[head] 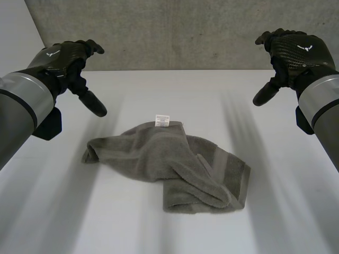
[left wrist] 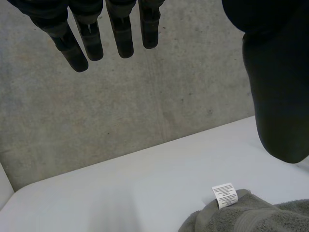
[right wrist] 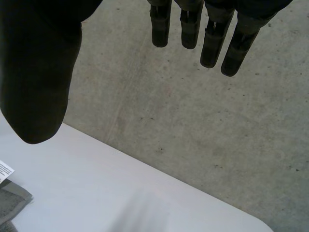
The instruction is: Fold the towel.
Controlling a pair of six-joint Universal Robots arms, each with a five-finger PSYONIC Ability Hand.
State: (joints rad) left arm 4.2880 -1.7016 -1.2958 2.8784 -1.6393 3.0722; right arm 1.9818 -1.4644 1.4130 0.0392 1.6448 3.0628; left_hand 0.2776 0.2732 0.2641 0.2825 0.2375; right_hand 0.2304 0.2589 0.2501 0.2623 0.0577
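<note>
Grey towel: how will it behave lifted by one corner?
Likely floppy: the towel lies crumpled in soft folds, so it should drape and unfold. Its thick pile looks grippy, not slippery. Pushed, it would probably bunch, not slide.

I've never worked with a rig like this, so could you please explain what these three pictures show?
It is a two-armed robot at a white table. The head view looks down from a camera between the arms: its left hand and right hand hover above the table. The other two views come from cameras on each wrist, looking along the palm, so each hand's dark fingers show close up. A crumpled grey towel with a white label lies on the table. Both hands are open; nothing is held.
</note>
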